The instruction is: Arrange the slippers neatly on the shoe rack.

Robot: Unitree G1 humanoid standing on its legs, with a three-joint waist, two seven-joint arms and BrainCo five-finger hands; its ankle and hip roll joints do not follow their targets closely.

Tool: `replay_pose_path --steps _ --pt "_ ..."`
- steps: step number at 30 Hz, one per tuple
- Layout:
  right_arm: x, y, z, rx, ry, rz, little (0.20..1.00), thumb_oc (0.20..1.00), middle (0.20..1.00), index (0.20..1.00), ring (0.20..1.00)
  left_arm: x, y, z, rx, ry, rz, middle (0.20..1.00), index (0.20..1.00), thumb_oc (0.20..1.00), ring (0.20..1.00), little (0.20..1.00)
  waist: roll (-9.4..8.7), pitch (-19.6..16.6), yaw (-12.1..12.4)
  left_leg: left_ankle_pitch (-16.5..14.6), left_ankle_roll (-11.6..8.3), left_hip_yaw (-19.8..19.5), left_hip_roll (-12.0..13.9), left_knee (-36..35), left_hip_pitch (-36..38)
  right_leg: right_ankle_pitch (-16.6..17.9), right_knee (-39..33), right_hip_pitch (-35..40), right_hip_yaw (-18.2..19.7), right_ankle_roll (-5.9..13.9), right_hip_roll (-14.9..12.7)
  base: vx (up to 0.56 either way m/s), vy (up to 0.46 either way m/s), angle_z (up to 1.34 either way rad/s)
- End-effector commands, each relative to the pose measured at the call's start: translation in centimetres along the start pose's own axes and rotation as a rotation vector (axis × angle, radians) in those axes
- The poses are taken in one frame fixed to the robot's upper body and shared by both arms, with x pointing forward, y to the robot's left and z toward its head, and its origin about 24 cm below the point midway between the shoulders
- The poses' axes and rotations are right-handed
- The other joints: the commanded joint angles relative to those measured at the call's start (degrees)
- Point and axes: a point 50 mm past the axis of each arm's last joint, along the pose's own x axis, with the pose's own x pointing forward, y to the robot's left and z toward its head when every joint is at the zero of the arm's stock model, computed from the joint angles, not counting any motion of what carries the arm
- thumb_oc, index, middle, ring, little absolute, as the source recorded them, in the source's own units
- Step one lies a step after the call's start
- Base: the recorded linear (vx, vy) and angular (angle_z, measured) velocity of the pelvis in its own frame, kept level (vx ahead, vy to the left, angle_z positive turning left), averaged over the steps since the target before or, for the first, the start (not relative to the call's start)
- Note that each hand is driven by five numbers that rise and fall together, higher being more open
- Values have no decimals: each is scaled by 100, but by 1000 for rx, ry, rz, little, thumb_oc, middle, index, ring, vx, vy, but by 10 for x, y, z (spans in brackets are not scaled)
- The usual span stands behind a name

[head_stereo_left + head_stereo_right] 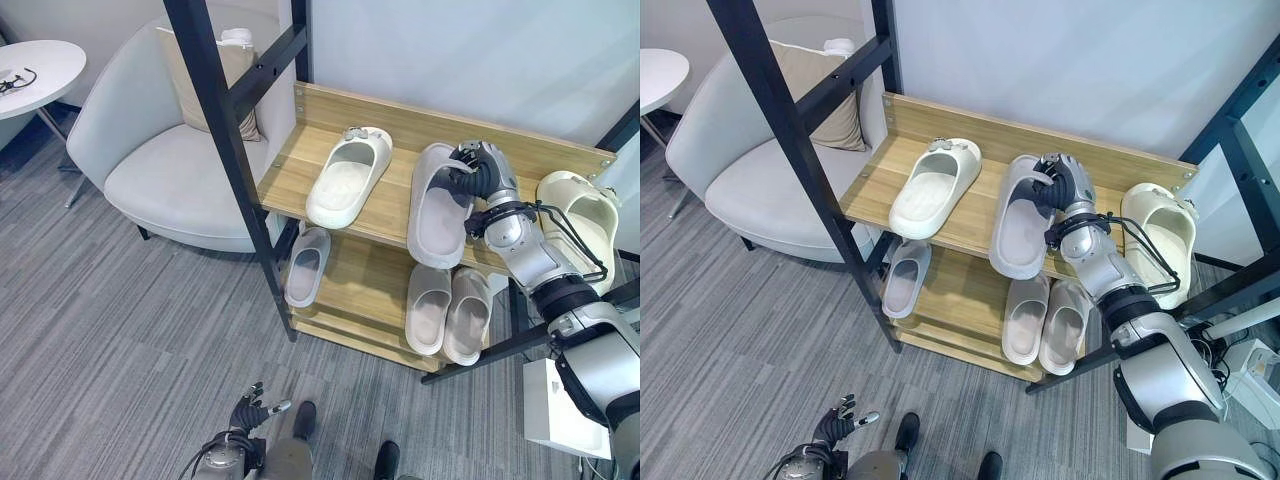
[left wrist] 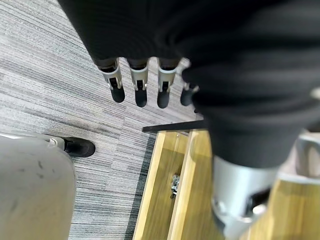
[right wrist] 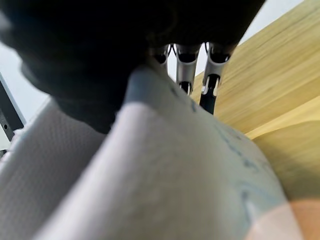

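Note:
My right hand (image 1: 480,172) is shut on the toe strap of a grey slipper (image 1: 438,215), which lies on the top shelf of the wooden shoe rack (image 1: 290,165) with its heel over the front edge. In the right wrist view its fingers (image 3: 187,75) curl over the grey slipper (image 3: 150,175) above the wood. A white slipper (image 1: 345,178) lies to its left and a cream slipper (image 1: 580,225) at the shelf's right end. The lower shelf holds a grey slipper (image 1: 307,265) at the left and a pale pair (image 1: 448,312) at the right. My left hand (image 1: 248,412) hangs open low above the carpet.
A slanted black frame post (image 1: 225,130) crosses in front of the rack's left end. A pale armchair (image 1: 170,170) with a cushion (image 1: 235,70) stands to the left, and a round white table (image 1: 35,70) beyond it. A white box (image 1: 555,410) sits on the floor at the right.

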Motion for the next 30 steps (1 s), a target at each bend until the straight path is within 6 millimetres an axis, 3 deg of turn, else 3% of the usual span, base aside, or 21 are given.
replay_pose_path --steps 1,3,4,5,8,10,13,15,19,20,22,24,25,26,28,30 --pt "5 -26 29 -2 -157 -88 200 200 200 200 200 6 -5 12 36 -42 -12 1000 1000 1000 1000 1000 -119 56 208 -531 56 -73 -41 -24 385 -200 9 316 -35 260 -253 12 -12 5" --pt "-1 -32 38 17 -213 -117 200 200 200 200 200 6 -5 13 30 -44 -7 1000 1000 1000 1000 1000 -104 42 162 -535 52 -66 -33 -24 404 -209 9 333 -30 256 -253 26 -25 10" --pt "-23 -49 54 105 -332 -211 200 200 200 200 200 5 -2 11 18 -33 8 1000 1000 1000 1000 1000 -69 -19 58 -553 41 -65 -23 -24 459 -248 9 390 -40 252 -248 42 -40 14" --pt "-32 -53 61 146 -375 -232 200 200 200 200 200 5 -2 9 18 -27 10 1000 1000 1000 1000 1000 -58 -46 26 -556 34 -63 -16 -24 482 -260 9 413 -45 248 -245 41 -45 20" --pt "-49 -63 69 204 -442 -273 200 200 200 200 200 4 -2 6 21 -15 14 1000 1000 1000 1000 1000 -45 -87 -32 -566 22 -60 1 -24 524 -290 9 453 -53 237 -237 8 -36 6" --pt "-79 -82 79 270 -535 -375 200 200 200 200 200 2 -3 2 16 -4 19 1000 1000 1000 1000 1000 33 -176 -197 -582 13 -37 18 -24 573 -328 9 499 -31 223 -224 8 -47 3" --pt "-95 -89 88 337 -601 -431 200 200 200 200 200 2 -3 -2 26 18 29 1000 1000 1000 1000 1000 72 -206 -271 -582 6 -22 29 -24 597 -339 9 514 0 212 -212 -10 -36 -6" --pt "-108 -93 98 515 -664 -456 200 200 200 200 200 1 -5 -3 27 15 23 1000 1000 1000 1000 1000 123 -231 -308 -575 1 -24 39 -24 617 -353 9 533 9 190 -193 -18 -43 -14" --pt "-120 -69 116 1023 -732 -240 200 200 200 200 200 -1 -8 -9 19 38 22 1000 1000 1000 1000 1000 182 -250 -355 -549 -26 -22 62 -24 657 -370 9 573 11 138 -173 -23 -41 -7" --pt "-120 -69 116 1025 -732 -237 200 200 200 200 200 -1 -7 -9 19 39 23 1000 1000 1000 1000 1000 183 -252 -365 -551 -27 -26 63 -24 660 -372 9 578 6 138 -172 -17 -49 0" --pt "-124 -47 128 1196 -723 -27 200 200 200 200 200 -2 -8 -14 -4 63 31 1000 1000 1000 1000 1000 213 -264 -368 -531 -51 -44 87 -24 689 -378 9 618 0 104 -159 -20 -54 8" --pt "-125 -45 132 1199 -738 6 200 200 200 200 200 -3 -10 -14 -9 64 31 1000 1000 1000 1000 1000 223 -272 -366 -529 -58 -58 91 -24 698 -382 9 638 -14 98 -155 -15 -35 8" --pt "-126 -32 140 1323 -721 84 200 200 200 200 200 -2 -11 -14 -14 66 33 1000 1000 1000 1000 1000 252 -274 -348 -511 -68 -93 92 -24 709 -386 9 660 -34 79 -146 -18 -39 6" --pt "-126 -32 140 1323 -721 84 200 200 200 200 200 -2 -11 -14 -14 66 33 1000 1000 1000 1000 1000 252 -273 -349 -511 -68 -94 92 -24 709 -387 9 661 -35 79 -146 -32 -42 4" --pt "-132 -9 165 1631 -713 274 200 200 200 200 200 -2 -12 -18 -20 87 54 1000 1000 1000 1000 1000 295 -272 -269 -466 -98 -160 98 -24 678 -399 9 675 -99 43 -136 -36 -36 5" --pt "-136 2 175 1727 -696 364 200 200 200 200 200 -2 -14 -17 -26 85 55 1000 1000 1000 1000 1000 310 -271 -232 -447 -110 -200 97 -24 667 -403 9 681 -129 28 -134 -27 -30 12"
